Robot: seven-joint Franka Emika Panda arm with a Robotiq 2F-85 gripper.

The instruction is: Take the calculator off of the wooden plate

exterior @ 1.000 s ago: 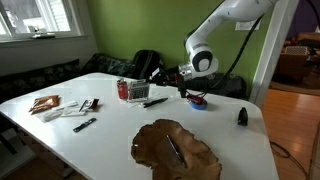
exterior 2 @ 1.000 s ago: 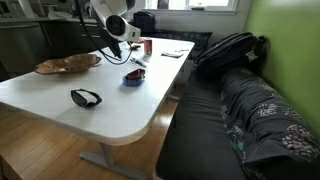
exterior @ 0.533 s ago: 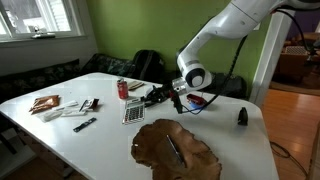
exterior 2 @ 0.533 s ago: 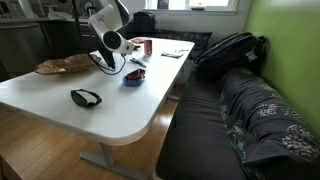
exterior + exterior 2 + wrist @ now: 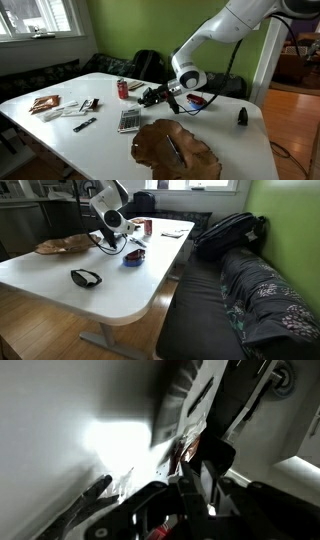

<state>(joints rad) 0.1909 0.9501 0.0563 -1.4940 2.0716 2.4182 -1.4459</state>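
The grey calculator (image 5: 129,120) lies flat on the white table, just off the left edge of the wooden plate (image 5: 190,160). The wavy brown plate also shows in an exterior view (image 5: 68,243). A dark thin pen-like item (image 5: 175,150) lies on the plate. My gripper (image 5: 149,96) hangs low over the table, a little behind the calculator and apart from it, with nothing in it. It shows in the other exterior view (image 5: 112,242) too. The wrist view is dark and blurred, and my fingers (image 5: 195,475) show along its bottom.
A red can (image 5: 123,89), a black pen (image 5: 155,101) and papers with small black items (image 5: 80,110) lie on the far left. A blue-red dish (image 5: 196,100) sits behind my arm. A black object (image 5: 242,116) and dark glasses (image 5: 86,277) lie near the table's edges.
My arm came down and to the left from above the table. The calculator, seen beside the red can a second ago, now lies flat beside the plate, free of the gripper.
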